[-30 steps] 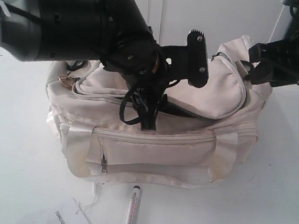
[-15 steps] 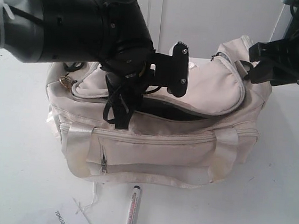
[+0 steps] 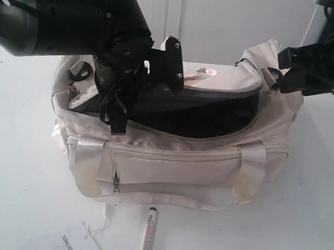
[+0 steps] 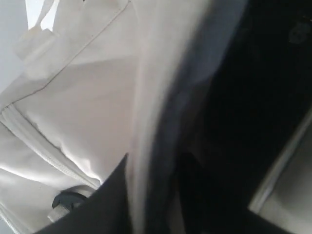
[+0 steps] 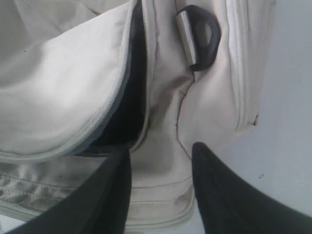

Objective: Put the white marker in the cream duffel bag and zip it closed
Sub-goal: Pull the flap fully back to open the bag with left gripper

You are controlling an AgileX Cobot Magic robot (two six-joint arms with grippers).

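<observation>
Item 1: the cream duffel bag (image 3: 175, 167). I found it at the middle of the table (image 3: 305, 221), long side facing the exterior camera. Its top flap (image 3: 224, 83) stood lifted, exposing the dark lining (image 3: 204, 111) across most of the opening. The front pocket zip (image 3: 116, 182) was shut.

Item 2: the white marker (image 3: 147, 235). I logged it flat on the table at the bag's 6 o'clock, just beside the base. It was outside the bag, its black cap pointed to 12 o'clock, and neither arm was touching it.

Item 3: a paper tag (image 3: 78, 246), at the bag's 7 o'clock, near the marker but apart from it.

Item 4: the left gripper (image 3: 171, 72). It sat at the flap's edge, toward the bag's 10 o'clock. My wrist view was blurred, yet cream fabric ran between the dark fingers, so I recorded it as pinching the flap.

Item 5: the right gripper (image 3: 283, 70). It was at the bag's 2 o'clock end, near the black strap ring (image 5: 204, 34). I saw its jaws partly open with nothing clamped. Whether the tips touched the cloth, I could not tell.
</observation>
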